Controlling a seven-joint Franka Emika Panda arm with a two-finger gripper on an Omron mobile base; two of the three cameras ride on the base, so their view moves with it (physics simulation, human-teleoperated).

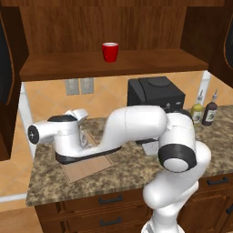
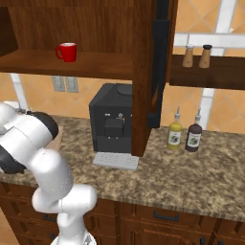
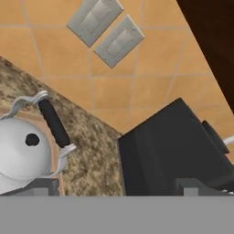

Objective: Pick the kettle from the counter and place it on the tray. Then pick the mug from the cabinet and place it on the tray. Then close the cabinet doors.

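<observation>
The silver-white kettle (image 3: 23, 153) with its black handle (image 3: 54, 123) sits low at the left of the hand view. In the left base view only a sliver of the kettle (image 1: 84, 138) shows behind my arm, standing on the wooden tray (image 1: 84, 168) on the granite counter (image 1: 136, 175). My gripper (image 3: 118, 187) is open, its fingertips (image 3: 43, 185) wide apart, and the kettle lies off to one side, outside the gap. The gripper (image 1: 80, 113) points toward the back wall. The red mug (image 1: 110, 51) (image 2: 67, 51) stands upright on the cabinet shelf (image 1: 150, 61). Both cabinet doors (image 1: 5, 59) (image 2: 160, 62) stand open.
A black coffee machine (image 1: 154, 93) (image 2: 115, 117) (image 3: 178, 151) stands on the counter right of the tray, close to the gripper. Two bottles (image 1: 203, 110) (image 2: 184, 133) stand further right. Wall outlets (image 1: 79, 85) (image 3: 107, 29) sit behind the tray. Two shakers (image 2: 197, 56) rest on a side shelf.
</observation>
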